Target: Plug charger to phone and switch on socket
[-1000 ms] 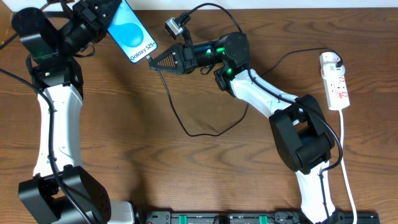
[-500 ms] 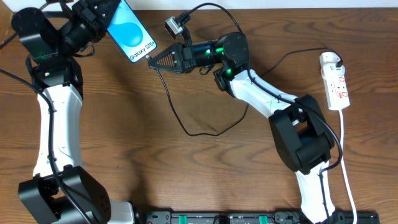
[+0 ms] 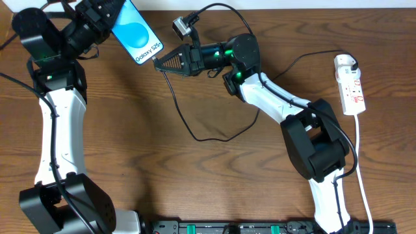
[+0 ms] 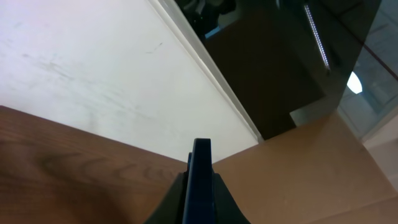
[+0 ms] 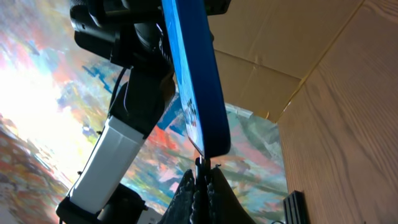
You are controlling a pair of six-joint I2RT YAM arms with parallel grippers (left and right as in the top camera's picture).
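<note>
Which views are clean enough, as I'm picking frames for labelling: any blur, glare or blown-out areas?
Overhead: evenly lit and sharp, the phone text legible. Left wrist: phone edge dark and soft up close, a glare spot at upper right. Right wrist: charger tip visible at the phone's end, backdrop at left washed out.

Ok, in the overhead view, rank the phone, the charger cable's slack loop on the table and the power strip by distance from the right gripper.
1. phone, just up-left of the right gripper.
2. slack loop, lower down, mid-table.
3. power strip, far right edge.
</note>
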